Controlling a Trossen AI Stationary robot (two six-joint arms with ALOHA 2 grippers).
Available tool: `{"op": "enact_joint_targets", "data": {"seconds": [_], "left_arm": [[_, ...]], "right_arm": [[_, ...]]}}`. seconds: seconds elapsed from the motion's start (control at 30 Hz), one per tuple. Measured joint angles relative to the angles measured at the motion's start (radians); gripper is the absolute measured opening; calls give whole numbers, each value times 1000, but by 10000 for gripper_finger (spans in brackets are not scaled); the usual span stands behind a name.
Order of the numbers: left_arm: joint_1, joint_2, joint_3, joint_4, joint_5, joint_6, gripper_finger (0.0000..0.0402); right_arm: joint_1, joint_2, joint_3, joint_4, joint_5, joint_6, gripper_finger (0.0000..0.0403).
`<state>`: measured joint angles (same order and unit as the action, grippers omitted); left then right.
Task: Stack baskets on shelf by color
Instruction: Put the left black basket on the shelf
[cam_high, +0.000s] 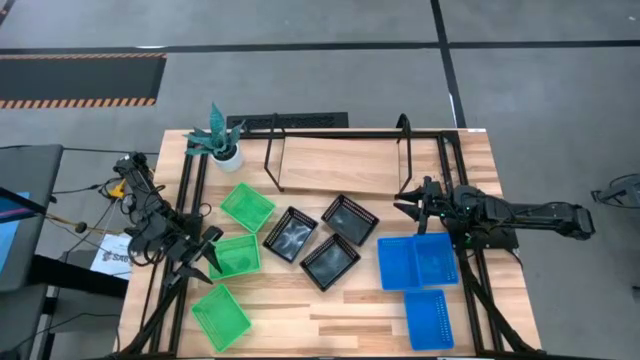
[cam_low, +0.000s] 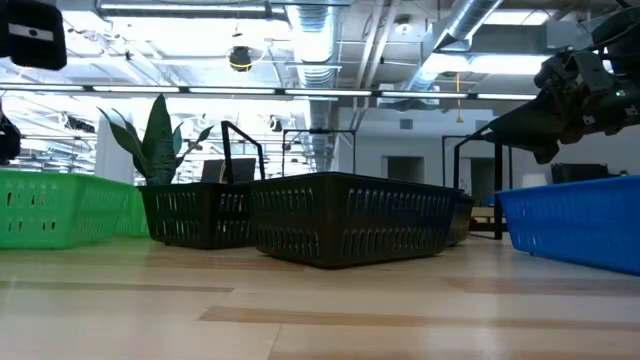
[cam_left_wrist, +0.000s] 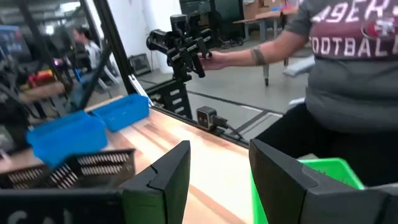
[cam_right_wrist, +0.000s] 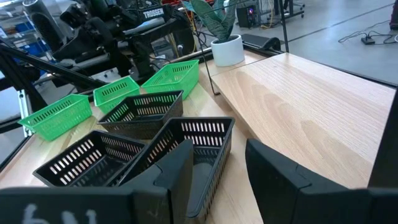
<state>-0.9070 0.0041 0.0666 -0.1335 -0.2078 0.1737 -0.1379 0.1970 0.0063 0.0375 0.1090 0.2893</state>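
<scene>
In the high view, three green baskets lie on the table's left. Three black baskets sit in the middle. Blue baskets are on the right. The shelf stands at the far edge, its wooden board bare. My left gripper is open beside the middle green basket and touches nothing. My right gripper is open above the table, between the shelf's right end and the blue baskets. The right wrist view shows black baskets past its open fingers.
A potted plant stands at the far left corner, left of the shelf. Black frame rods run along both table sides. A person in a grey shirt sits beyond the table's near edge, one hand on a dark device.
</scene>
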Motion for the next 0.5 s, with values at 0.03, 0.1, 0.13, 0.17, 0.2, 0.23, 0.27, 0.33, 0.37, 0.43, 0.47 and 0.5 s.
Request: {"op": "enact_joint_targets", "data": {"seconds": [0.03,0.1,0.13,0.17,0.2,0.23,0.27,0.33,0.37,0.43,0.47,0.5], "left_arm": [[0,0,0,0,0,12,153],[0,0,0,0,-2,44,153],[0,0,0,0,-2,64,153],[0,0,0,1,-5,96,153],[0,0,0,1,-15,132,153],[0,0,0,1,-27,165,153],[0,0,0,2,-36,187,153],[0,0,0,3,-42,211,153],[0,0,0,5,-42,223,153],[0,0,-2,17,-42,243,153],[0,0,-3,23,-42,249,153],[0,0,-3,28,-42,255,153]], "right_arm": [[0,0,0,0,0,0,173],[0,0,0,0,0,0,173],[0,0,0,0,0,0,173],[0,0,0,0,0,0,173],[0,0,0,0,0,0,173],[0,0,0,0,0,0,173],[0,0,0,0,0,0,173],[0,0,0,0,0,0,173],[0,0,0,0,0,0,173],[0,0,0,0,0,0,173],[0,0,0,1,0,0,173],[0,0,0,0,0,0,173]]}}
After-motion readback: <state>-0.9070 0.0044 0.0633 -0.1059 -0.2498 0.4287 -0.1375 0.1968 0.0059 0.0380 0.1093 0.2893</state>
